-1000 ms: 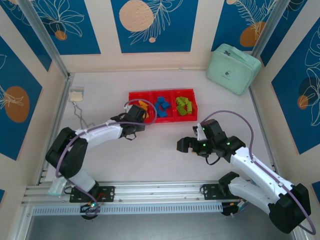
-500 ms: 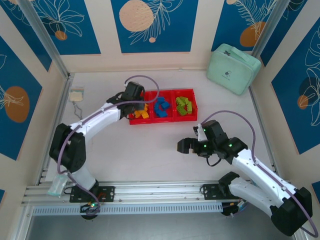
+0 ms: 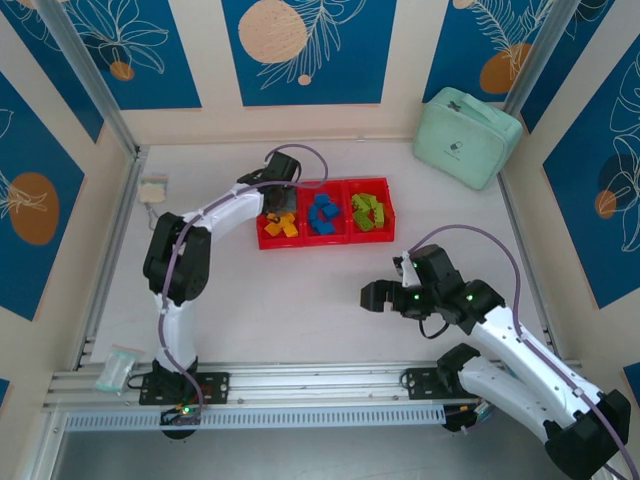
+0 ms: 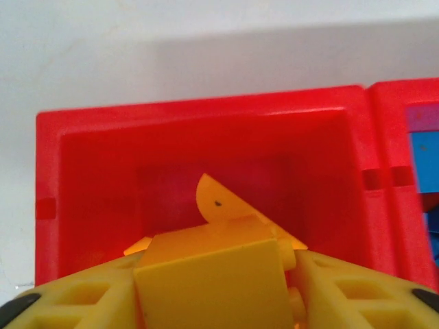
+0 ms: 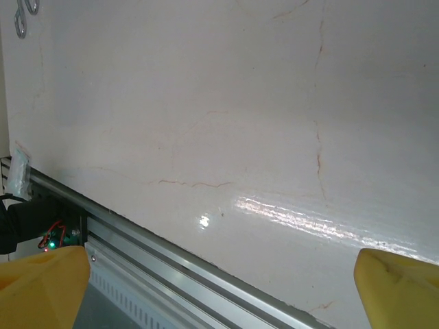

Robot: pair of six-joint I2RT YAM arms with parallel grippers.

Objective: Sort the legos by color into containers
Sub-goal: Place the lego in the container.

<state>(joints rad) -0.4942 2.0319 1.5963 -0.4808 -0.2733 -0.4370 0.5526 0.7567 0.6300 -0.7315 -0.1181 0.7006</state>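
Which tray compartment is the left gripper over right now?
The left-end compartment, with the yellow-orange bricks. The left gripper hangs over it, half open around a yellow brick. The middle compartment holds blue bricks, the right-end compartment green bricks.

Nothing readable is showing in any view: no words, numbers, brand names or labels are coming through clearly. The mint-green case (image 3: 467,137) at the far right of the bench is carrying a small dark mark on its lid, but it is appearing too small to make out.
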